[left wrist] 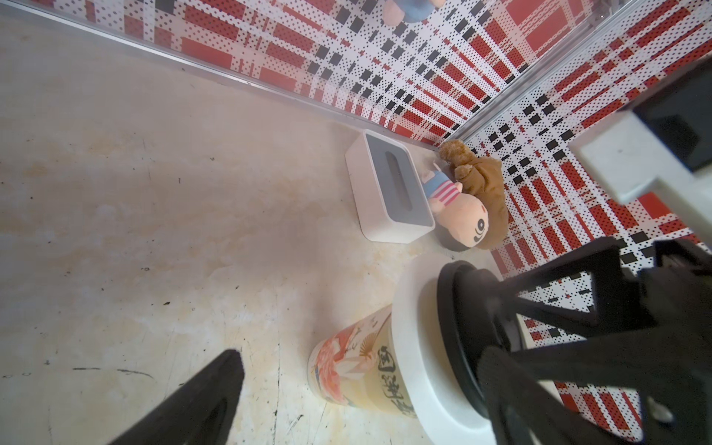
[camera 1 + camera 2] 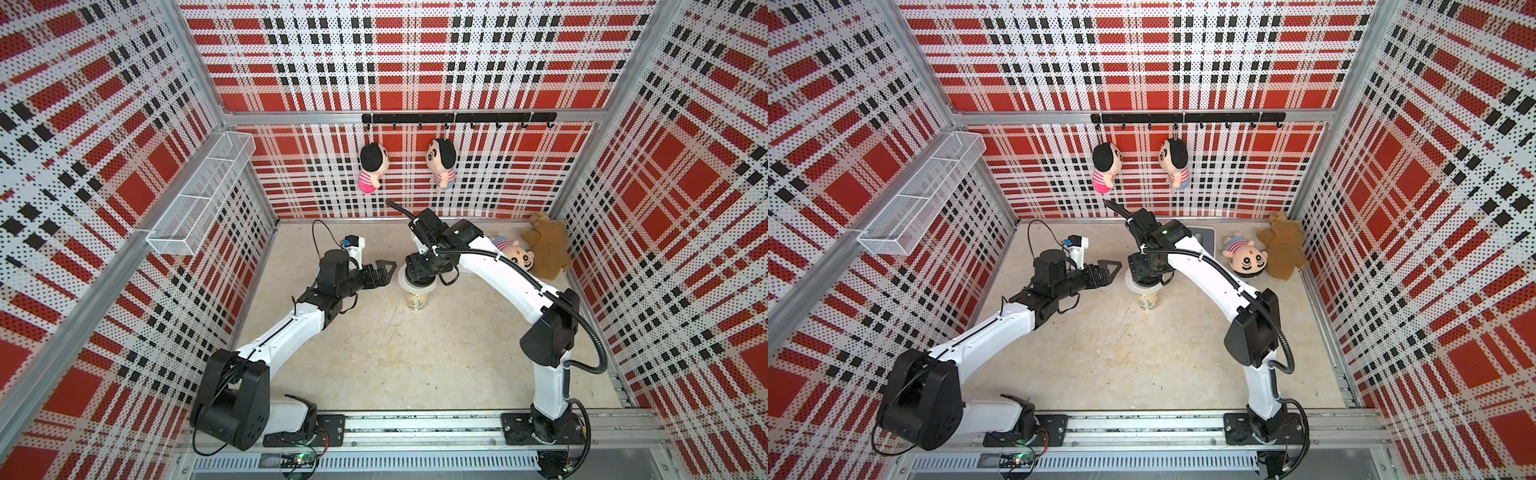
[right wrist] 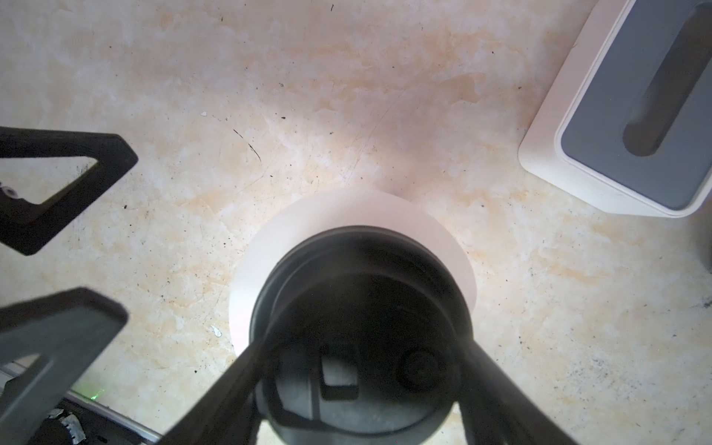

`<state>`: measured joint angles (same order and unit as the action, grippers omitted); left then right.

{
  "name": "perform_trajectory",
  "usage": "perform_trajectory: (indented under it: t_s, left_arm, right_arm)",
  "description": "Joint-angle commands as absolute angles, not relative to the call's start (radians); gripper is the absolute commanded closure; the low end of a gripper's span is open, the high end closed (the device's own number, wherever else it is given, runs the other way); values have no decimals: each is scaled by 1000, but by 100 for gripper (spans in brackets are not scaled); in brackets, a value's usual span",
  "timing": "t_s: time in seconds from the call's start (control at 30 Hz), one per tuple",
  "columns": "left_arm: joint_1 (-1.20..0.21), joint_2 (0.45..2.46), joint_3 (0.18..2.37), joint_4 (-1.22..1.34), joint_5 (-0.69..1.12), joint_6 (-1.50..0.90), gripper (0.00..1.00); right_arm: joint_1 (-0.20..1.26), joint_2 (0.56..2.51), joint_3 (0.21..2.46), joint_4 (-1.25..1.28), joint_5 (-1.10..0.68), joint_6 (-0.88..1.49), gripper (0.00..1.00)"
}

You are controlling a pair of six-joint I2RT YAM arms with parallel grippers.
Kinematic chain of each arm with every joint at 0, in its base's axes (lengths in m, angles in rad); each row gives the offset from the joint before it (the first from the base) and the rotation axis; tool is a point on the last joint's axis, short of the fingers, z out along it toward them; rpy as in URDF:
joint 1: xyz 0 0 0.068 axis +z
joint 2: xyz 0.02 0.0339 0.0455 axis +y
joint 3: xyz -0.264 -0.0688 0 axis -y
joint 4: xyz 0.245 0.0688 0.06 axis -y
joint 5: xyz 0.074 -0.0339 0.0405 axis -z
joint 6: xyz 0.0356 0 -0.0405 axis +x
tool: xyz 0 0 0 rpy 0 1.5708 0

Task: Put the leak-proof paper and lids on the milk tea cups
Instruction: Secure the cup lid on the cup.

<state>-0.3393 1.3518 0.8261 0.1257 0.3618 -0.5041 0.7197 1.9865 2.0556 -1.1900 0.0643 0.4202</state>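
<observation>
Right tool (image 3: 362, 370) clamps the black lid (image 3: 358, 308) from above, pressing it onto the paper (image 1: 414, 346) draped over the cup (image 1: 358, 373) mid-desk, pinning the sheet at the rim. Left tool (image 2: 384, 272) waits released just beside, out of the way.

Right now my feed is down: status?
Left gripper open beside cup. Right gripper shut on black lid, over paper on cup. Nothing blocking.

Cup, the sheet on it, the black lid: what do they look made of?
Cup: printed paper, matte wall, likely coated. Leak-proof paper: thin white sheet, matte, slightly translucent in the right wrist view; paper or film, can't tell. Black lid: moulded plastic by its stepped rim and dull sheen, held by the right gripper.
</observation>
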Motion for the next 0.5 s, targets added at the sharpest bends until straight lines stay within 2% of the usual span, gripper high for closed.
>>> perform_trajectory:
  t_s: [0.0, 0.47]
  left_arm:
    - [-347, 1366, 834, 156, 371, -497, 1]
    - [-347, 1376, 828, 163, 379, -496, 1]
  right_arm:
    - [732, 2004, 2100, -1223, 67, 424, 45]
    - [738, 2028, 2115, -1239, 66, 421, 43]
